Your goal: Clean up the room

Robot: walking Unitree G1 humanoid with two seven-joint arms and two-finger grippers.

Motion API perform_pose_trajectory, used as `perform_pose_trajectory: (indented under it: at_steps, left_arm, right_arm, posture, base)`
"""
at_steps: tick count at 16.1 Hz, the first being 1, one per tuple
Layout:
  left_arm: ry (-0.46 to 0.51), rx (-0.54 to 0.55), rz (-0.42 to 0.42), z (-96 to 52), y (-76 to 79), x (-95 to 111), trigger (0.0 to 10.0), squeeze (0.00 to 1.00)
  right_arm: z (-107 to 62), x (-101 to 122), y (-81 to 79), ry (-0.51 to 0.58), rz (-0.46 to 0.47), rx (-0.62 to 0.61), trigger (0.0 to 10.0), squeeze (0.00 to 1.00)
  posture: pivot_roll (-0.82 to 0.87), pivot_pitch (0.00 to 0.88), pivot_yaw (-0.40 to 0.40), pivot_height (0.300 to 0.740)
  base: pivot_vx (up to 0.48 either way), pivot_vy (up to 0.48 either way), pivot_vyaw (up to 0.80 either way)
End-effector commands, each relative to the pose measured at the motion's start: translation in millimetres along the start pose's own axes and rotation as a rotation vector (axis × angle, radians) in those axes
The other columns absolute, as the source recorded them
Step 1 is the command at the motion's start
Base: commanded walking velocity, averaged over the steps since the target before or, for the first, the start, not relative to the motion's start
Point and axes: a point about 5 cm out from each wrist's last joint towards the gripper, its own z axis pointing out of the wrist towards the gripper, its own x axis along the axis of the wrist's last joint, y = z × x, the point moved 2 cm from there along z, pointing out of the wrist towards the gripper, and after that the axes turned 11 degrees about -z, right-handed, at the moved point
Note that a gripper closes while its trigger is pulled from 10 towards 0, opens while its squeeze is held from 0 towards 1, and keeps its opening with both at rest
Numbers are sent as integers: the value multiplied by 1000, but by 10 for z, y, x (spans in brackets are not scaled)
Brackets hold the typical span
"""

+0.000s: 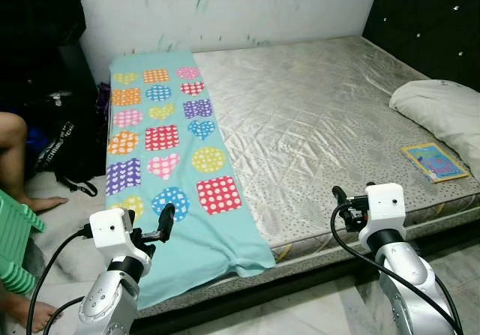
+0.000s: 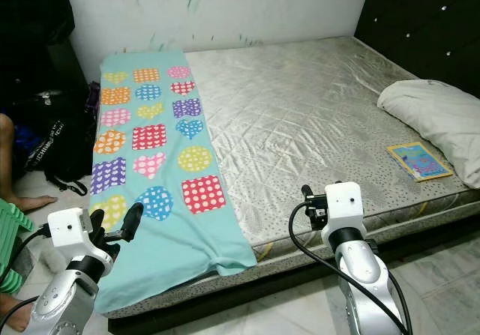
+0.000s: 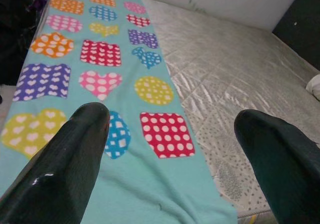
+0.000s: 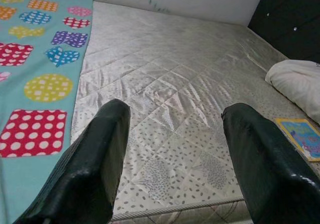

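Bed [image 1: 322, 118] fills my left eye view: a bare quilted silver mattress against a white wall [image 1: 247, 5], with a teal blanket [image 1: 169, 163] printed in dotted hearts and squares laid lengthwise along its left side, the near end draping over the mattress edge. My left tool [image 1: 150, 226] hovers over that near end of the blanket, low at the left, its fingers spread and holding nothing. My right tool [image 1: 346, 204] sits at the near edge of the mattress on the right, well apart from the blanket; from here I cannot tell how far it is open. A white pillow [image 1: 442, 114] lies at the far right by the dark headboard [image 1: 427, 20], and a small book [image 1: 433, 161] rests on the mattress just beside it. A black bag [image 1: 64, 144] stands on the floor left of the bed, near a person's leg [image 1: 19, 163] and a green stool [image 1: 15, 245].

Right eye view repeats the same layout.

Left wrist view looks between two wide-apart fingers [image 3: 60, 164] at the blanket directly ahead and below; nothing is gripped.

Right wrist view shows its fingers [image 4: 85, 169] spread wide and empty over bare mattress, the blanket off to one side, the pillow and book to the other.
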Motion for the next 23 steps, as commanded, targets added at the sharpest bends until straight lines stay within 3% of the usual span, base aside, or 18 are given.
perform_pose_trajectory:
  at_steps: [1,9,11,19,23]
  left_arm:
    - [-3,0,5,4,-3,9,10000,0]
    - [-2,-3,9,7,0,10,10000,0]
    - [2,-86,-19,25,114,22,10000,0]
    - [-3,-83,-18,25,111,10,10000,0]
    - [-9,-80,-18,23,102,1,10000,0]
  right_arm:
    - [10,16,4,2,1,4,10000,0]
    - [11,14,5,0,2,4,10000,0]
    - [51,31,-10,3,11,6,10000,0]
    - [53,37,-9,7,7,7,10000,0]
    - [47,38,-13,8,8,6,10000,0]
  posture:
    - [-112,0,-8,740]
    - [-112,0,-8,740]
    - [-113,0,-6,740]
    - [-114,0,-8,740]
    - [-115,0,-6,740]
  base:
    - [0,0,-800]
    - [0,0,-800]
    - [0,0,-800]
    - [0,0,-784]
    - [0,0,-111]
